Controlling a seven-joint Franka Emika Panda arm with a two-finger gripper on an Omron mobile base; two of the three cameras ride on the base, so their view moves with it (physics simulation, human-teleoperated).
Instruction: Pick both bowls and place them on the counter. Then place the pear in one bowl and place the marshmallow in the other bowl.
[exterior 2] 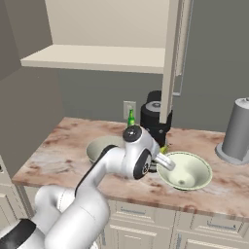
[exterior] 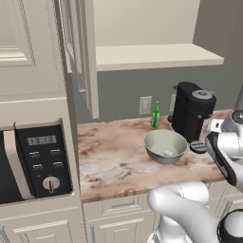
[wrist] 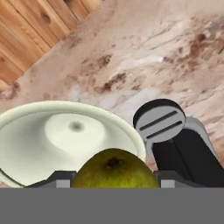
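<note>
My gripper (wrist: 114, 180) is shut on the pear (wrist: 114, 168), a yellow-green fruit with a dark stem spot, held between the fingertips. It hangs just over the back left rim of the wide shallow bowl (wrist: 52, 140), pale cream inside, which stands on the counter (wrist: 144, 48). From the right base camera this bowl (exterior 2: 190, 171) sits right of my hand, with the gripper (exterior 2: 166, 160) at its left rim. The deep grey-green bowl (exterior: 165, 146) stands on the counter (exterior: 109, 156) too, and a small white marshmallow (exterior: 169, 152) lies inside it.
A black coffee machine (exterior: 192, 111) stands behind the bowls, its drip tray (wrist: 159, 120) close beside the wide bowl. A slim green bottle (exterior: 155, 115) is at the wall, a grey canister (exterior 2: 238, 131) at far right. A microwave (exterior: 33, 161) and an open cabinet door (exterior: 83, 52) are at left.
</note>
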